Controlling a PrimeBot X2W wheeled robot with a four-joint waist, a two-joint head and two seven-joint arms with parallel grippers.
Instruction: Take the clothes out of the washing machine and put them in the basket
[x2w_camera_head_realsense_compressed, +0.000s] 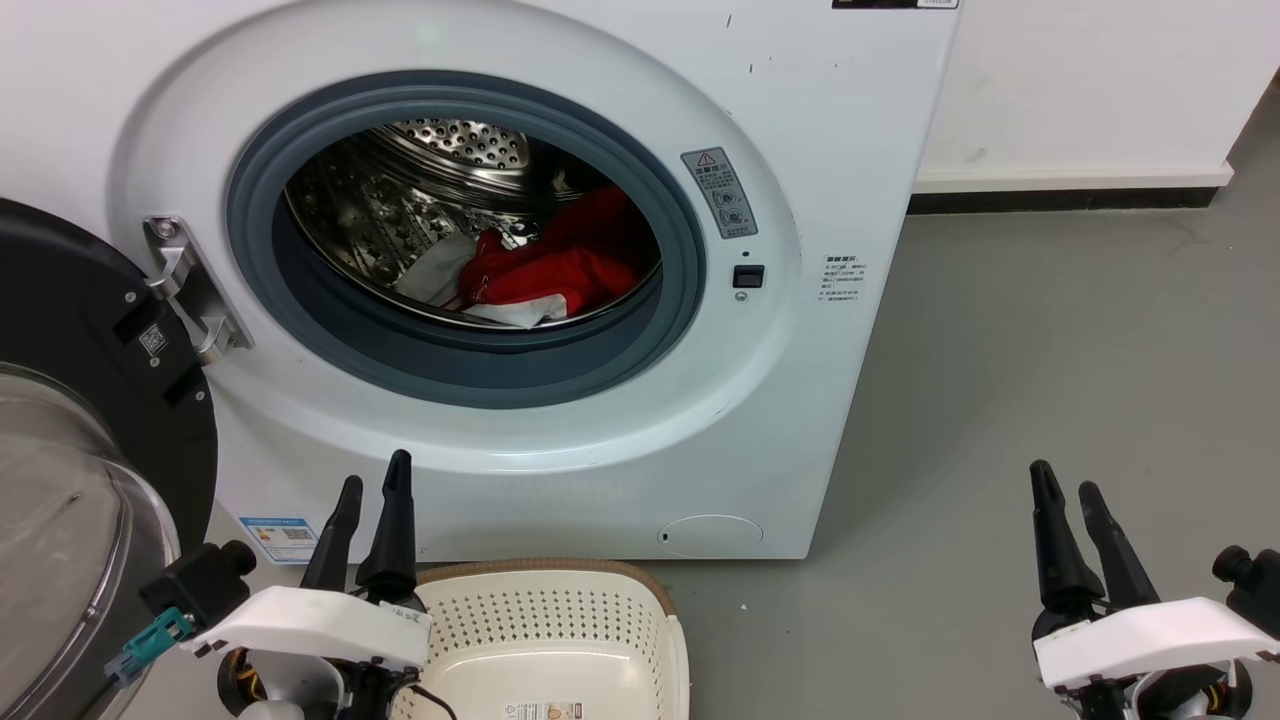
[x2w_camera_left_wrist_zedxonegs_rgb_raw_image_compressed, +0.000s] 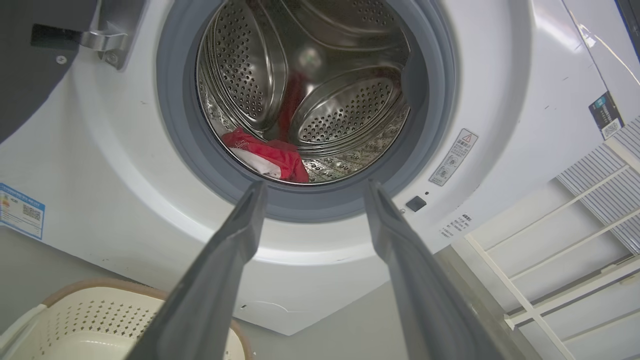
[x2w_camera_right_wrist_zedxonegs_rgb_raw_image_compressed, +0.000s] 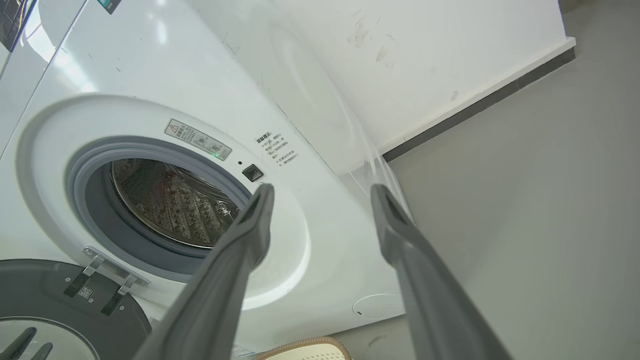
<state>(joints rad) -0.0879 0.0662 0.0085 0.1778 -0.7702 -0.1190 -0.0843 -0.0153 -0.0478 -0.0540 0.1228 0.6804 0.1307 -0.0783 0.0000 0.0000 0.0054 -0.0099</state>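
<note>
Both left fingers (x2w_camera_head_realsense_compressed: 396, 520), right fingers (x2w_camera_head_realsense_compressed: 1052, 540) parted, empty, clothes (x2w_camera_head_realsense_compressed: 560, 270) in washing machine (x2w_camera_head_realsense_compressed: 850, 150), door (x2w_camera_head_realsense_compressed: 80, 300) open, basket (x2w_camera_head_realsense_compressed: 540, 615) below.

The washing machine (x2w_camera_head_realsense_compressed: 850, 150) has a glossy white shell, a shiny perforated steel drum (x2w_camera_head_realsense_compressed: 400, 220) and a matt grey rubber seal (x2w_camera_head_realsense_compressed: 450, 375). The clothes (x2w_camera_head_realsense_compressed: 570, 270) are red cloth; the basket (x2w_camera_head_realsense_compressed: 540, 610) is perforated cream plastic.

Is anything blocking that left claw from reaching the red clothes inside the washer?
Nothing visible does. The door hangs open at the left, and the left gripper, open, points at the clothes lying low in the drum, behind the grey rubber ring.
</note>
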